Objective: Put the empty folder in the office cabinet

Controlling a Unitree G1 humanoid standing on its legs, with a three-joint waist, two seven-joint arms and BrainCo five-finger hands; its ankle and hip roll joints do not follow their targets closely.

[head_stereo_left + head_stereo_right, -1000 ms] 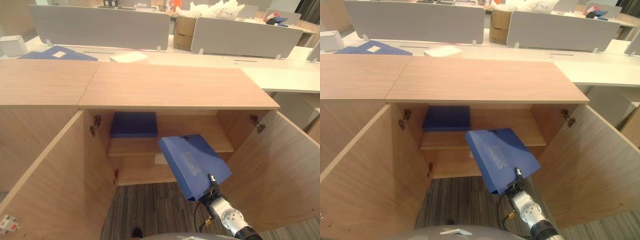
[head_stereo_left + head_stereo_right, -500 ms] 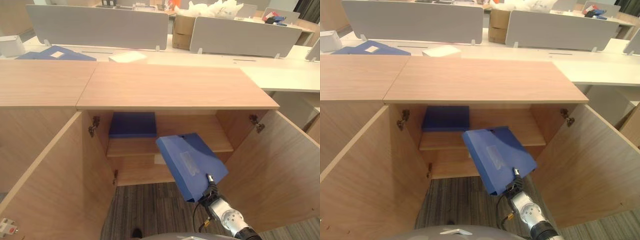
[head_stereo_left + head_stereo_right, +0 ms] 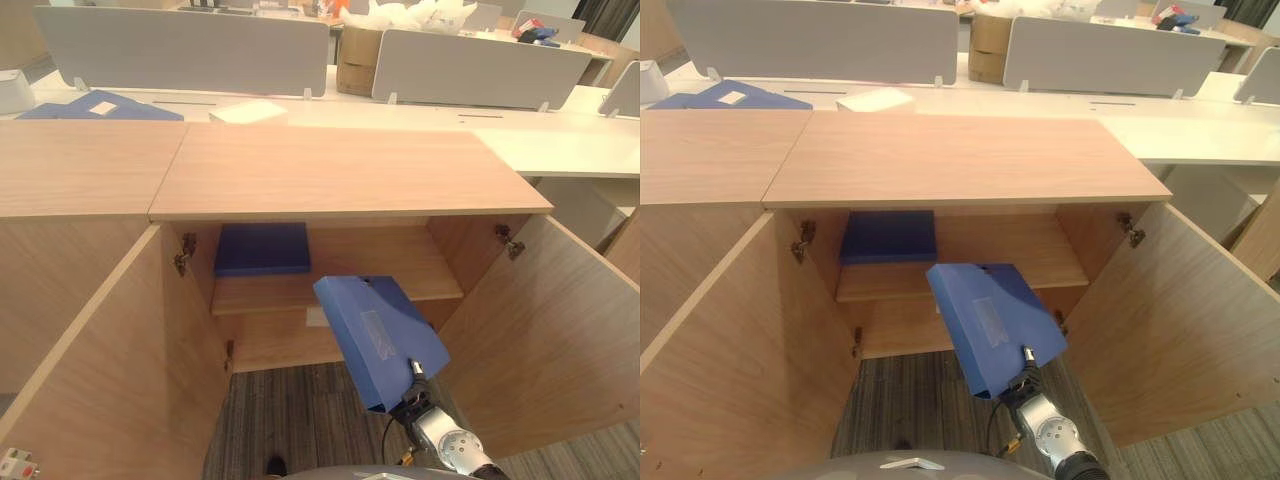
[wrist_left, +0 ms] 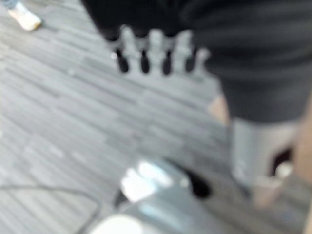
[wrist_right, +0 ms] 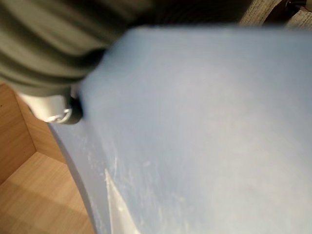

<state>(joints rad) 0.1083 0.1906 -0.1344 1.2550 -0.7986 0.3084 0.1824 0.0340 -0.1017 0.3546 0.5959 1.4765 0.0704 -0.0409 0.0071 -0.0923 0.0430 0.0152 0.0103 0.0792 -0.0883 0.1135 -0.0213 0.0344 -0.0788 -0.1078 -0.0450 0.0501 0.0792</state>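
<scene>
My right hand (image 3: 417,372) holds a blue folder (image 3: 380,335) tilted in front of the open cabinet (image 3: 340,170), its far end toward the space above the shelf. The folder hides most of that hand. In the right wrist view the thumb (image 5: 54,108) presses on the blue folder (image 5: 204,131). A second, darker blue folder (image 3: 262,248) lies flat on the shelf's left part. In its own wrist view my left hand (image 4: 153,48) hangs over the carpet with straight fingers and holds nothing.
Both cabinet doors stand wide open, the left door (image 3: 110,370) and the right door (image 3: 540,330) flanking the opening. Behind the cabinet is a white desk with grey partitions (image 3: 180,50), another blue folder (image 3: 100,106), white paper (image 3: 248,110) and a cardboard box (image 3: 355,60).
The folder has dropped slightly with my right hand and sits a little more upright before the opening. The head view has shifted a bit.
</scene>
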